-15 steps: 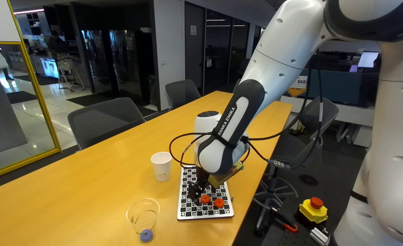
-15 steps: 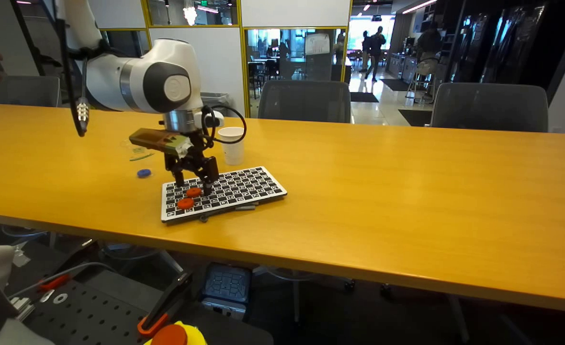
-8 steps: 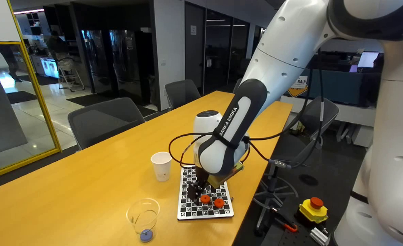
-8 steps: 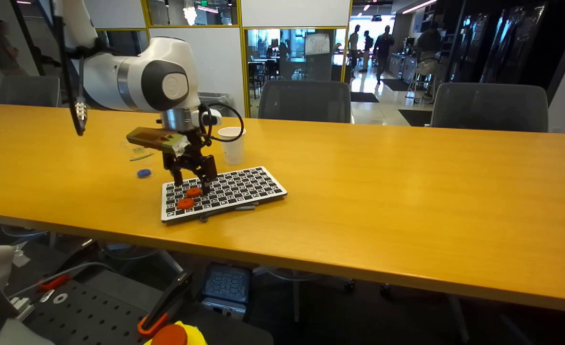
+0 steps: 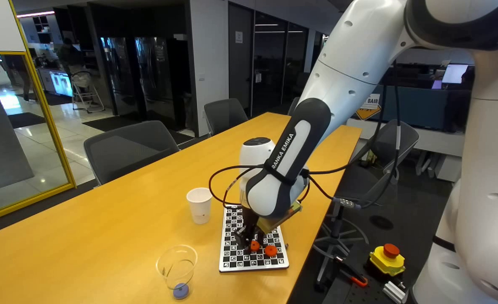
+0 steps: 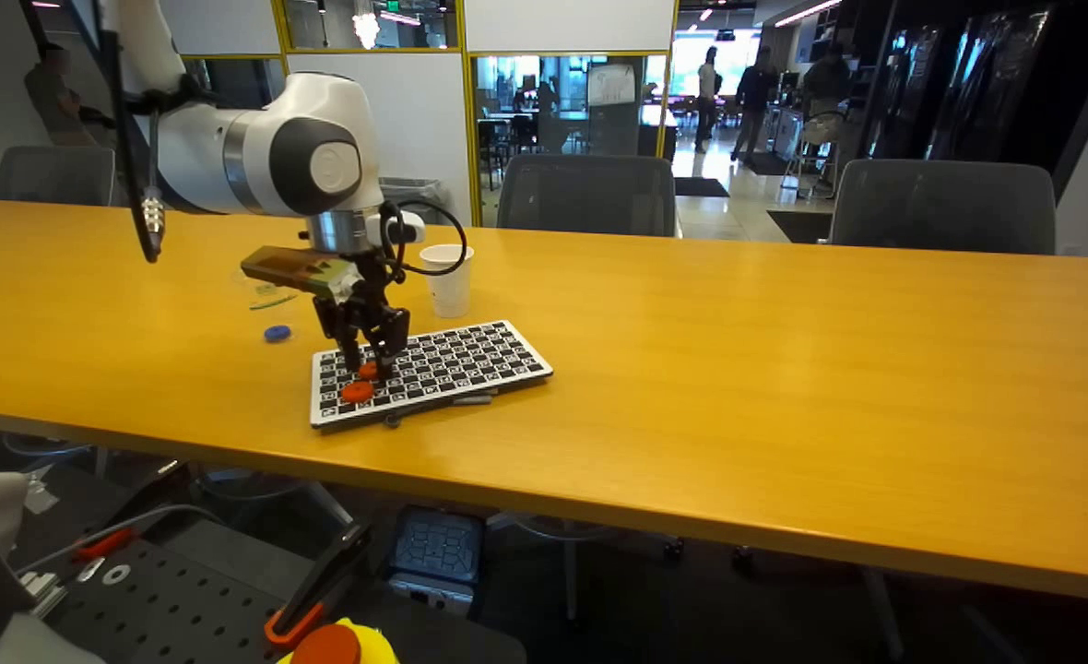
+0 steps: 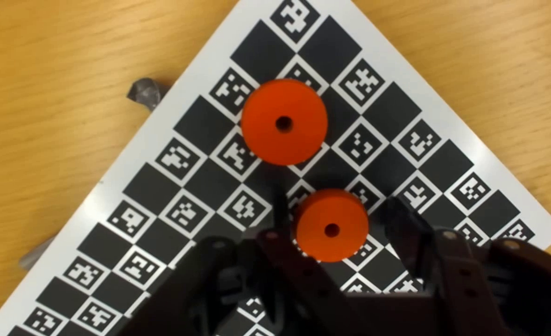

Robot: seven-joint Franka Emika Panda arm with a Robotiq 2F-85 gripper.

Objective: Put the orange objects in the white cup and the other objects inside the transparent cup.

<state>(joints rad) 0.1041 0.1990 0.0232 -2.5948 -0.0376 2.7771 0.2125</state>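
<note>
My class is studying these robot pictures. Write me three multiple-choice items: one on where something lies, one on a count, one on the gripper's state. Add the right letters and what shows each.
1. Relative to the checkered board, the orange discs lie:
A) on top of it
B) underneath it
C) off to one side of it

2. How many orange discs does the wrist view show?
A) five
B) four
C) two

3. The gripper has its jaws:
A) shut, with nothing between them
B) apart, with an orange disc between them
C) around the white cup

Right letters:
1: A, since both exterior views show the orange discs resting on the patterned squares.
2: C, since the wrist view shows one near the jaws and one farther out.
3: B, since the wrist view shows the nearer disc between the jaws, with a gap on one side.
</note>
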